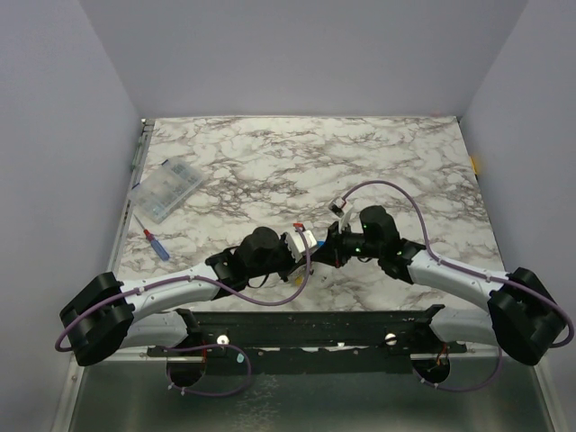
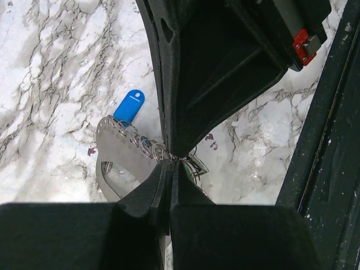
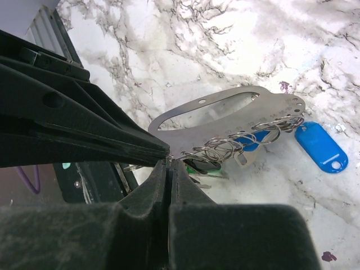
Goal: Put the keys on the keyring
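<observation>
Top external: left arm (image 1: 180,290) and right arm (image 1: 450,270) meet tip to tip over the marble counter (image 1: 270,153). Left wrist: left fingers (image 2: 149,194), pressed together, pinch the keyring (image 2: 194,167) beside a blue tag (image 2: 129,106). Right wrist: right fingers (image 3: 191,197) likewise pinch it, beside a steel plate (image 3: 225,109).

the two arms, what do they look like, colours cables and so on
Both match: a blocky black base joint, a pale grey-white link, then black wrist housings. The left arm and right arm each carry a looping purple cable. The left gripper and right gripper have matte black fingers tapering to wedge tips.
</observation>
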